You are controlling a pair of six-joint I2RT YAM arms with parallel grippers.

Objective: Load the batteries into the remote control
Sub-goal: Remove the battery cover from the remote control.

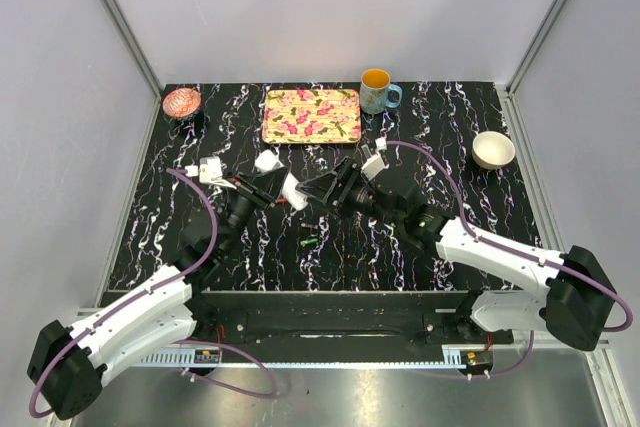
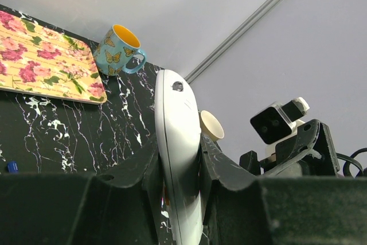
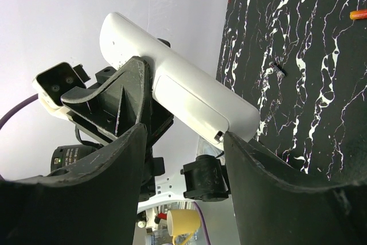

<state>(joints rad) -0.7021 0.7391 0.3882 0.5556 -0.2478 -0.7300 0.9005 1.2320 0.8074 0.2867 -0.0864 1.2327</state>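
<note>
**Two white-and-black arms with purple cabling**
The left arm (image 1: 140, 312) and right arm (image 1: 500, 247) are cased in white, with black joint housings. A purple cable (image 1: 205, 212) is looped along each. White wrist cameras (image 1: 210, 172) and black moulded fingers (image 3: 114, 170) are fitted, and a green light (image 1: 425, 217) is lit on the right arm.

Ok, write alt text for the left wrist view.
The left gripper clamps the white remote control edge-on, its end pointing up. Behind it on the black marbled table sit a floral tray, a butterfly mug and a cream bowl; the other arm's wrist camera shows at right.
</note>
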